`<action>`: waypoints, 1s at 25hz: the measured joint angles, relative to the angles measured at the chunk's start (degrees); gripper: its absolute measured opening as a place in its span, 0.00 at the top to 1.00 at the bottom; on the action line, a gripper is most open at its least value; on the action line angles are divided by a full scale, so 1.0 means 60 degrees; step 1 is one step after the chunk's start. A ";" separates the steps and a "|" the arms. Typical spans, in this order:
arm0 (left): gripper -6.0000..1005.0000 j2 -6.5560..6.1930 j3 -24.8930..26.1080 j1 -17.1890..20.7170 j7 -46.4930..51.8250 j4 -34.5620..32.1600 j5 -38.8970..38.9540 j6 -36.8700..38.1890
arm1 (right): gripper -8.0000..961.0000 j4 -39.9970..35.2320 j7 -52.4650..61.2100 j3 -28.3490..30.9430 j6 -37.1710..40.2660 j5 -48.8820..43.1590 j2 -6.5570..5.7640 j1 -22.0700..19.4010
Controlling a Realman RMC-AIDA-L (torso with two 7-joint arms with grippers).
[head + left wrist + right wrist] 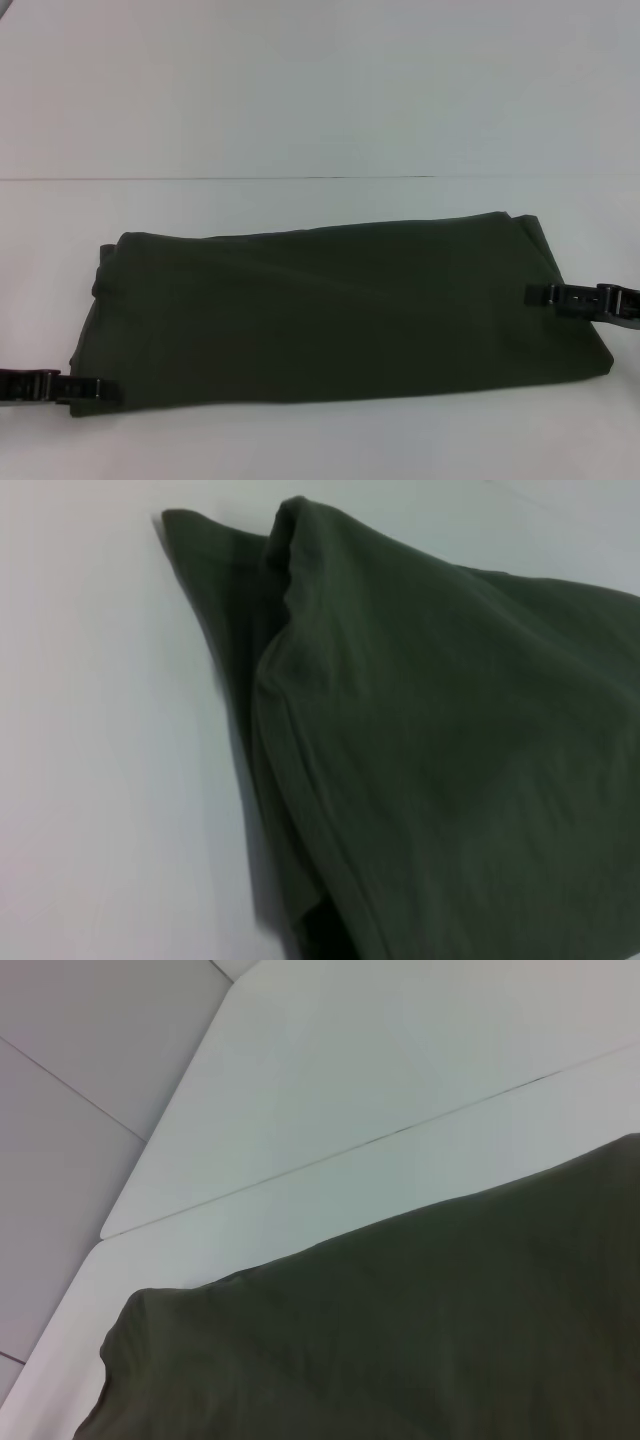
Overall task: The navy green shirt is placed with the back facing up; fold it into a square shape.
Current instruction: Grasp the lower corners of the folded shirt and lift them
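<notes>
The navy green shirt (330, 310) lies folded into a wide, flat band across the white table, plain side up. My left gripper (98, 388) reaches in low from the left and its tip meets the shirt's near left corner. My right gripper (532, 294) comes in from the right, with its tip at the shirt's right edge, about halfway along it. In the left wrist view the shirt (440, 760) shows bunched, layered edges. The right wrist view shows a smooth stretch of shirt (420, 1330) with a rounded corner.
The white table (300, 120) has a thin seam (220, 179) running across it behind the shirt. In the right wrist view the table's edge (150, 1150) and the grey floor (60, 1190) beyond it show.
</notes>
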State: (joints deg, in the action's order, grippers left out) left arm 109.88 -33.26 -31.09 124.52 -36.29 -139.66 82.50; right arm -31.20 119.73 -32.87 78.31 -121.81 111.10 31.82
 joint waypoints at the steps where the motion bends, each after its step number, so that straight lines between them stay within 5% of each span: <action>1: 0.21 0.0019 -0.0020 -0.0018 -0.0004 0.0018 0.0000 -0.0029 | 0.04 0.0000 -0.0001 0.0000 0.0000 0.0000 0.0000 0.0000; 15: 0.22 0.0062 -0.0178 -0.0147 0.0024 0.0074 0.0013 -0.0009 | 0.04 0.0000 0.0008 0.0000 -0.0001 0.0000 0.0010 0.0036; 20: 0.29 0.0161 -0.0297 -0.0188 0.0088 0.0020 -0.0137 -0.0416 | 0.04 0.0000 0.0052 0.0000 0.0019 0.0000 0.0000 0.0080; 25: 0.50 0.0187 -0.0427 -0.0194 0.0119 0.0016 -0.0249 -0.0704 | 0.04 -0.0001 0.0062 0.0000 0.0030 0.0000 -0.0017 0.0100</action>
State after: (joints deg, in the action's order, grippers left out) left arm 111.00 -35.83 -32.25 125.24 -36.19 -141.15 78.28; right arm -31.21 120.11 -32.87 78.49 -121.82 110.99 32.42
